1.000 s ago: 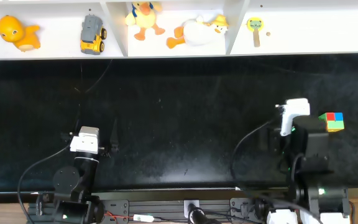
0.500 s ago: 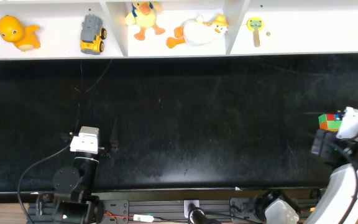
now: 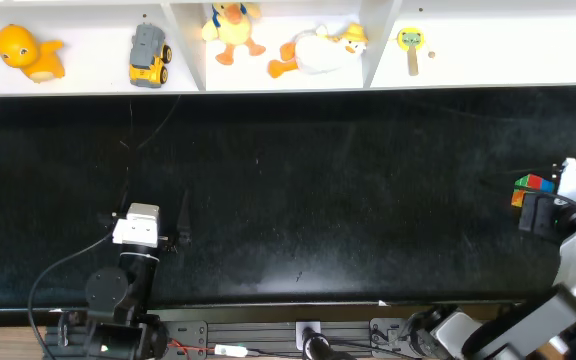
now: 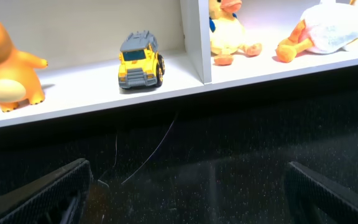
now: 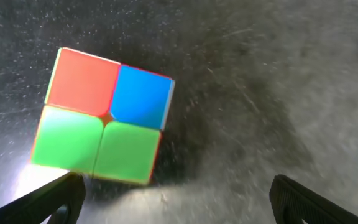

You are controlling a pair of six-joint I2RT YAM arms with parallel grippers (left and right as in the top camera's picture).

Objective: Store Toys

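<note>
Puzzle cube [image 5: 101,118] lies on the tabletop [image 5: 260,74] near its right edge; the right pincer [image 5: 179,198] hangs above it, spread wide, probably to take it for the shelf [image 4: 166,90]. The left pincer [image 4: 188,190] is spread too.

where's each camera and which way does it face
Top view: overhead, looking down on black table, white shelf; both arms at bottom edge.
Left wrist view: wrist-mounted, faces shelf's yellow toy truck; open left claw shows.
Right wrist view: wrist-mounted, looks down at multicoloured puzzle cube; open right claw shows.
Top view shares truck and cube.
</note>
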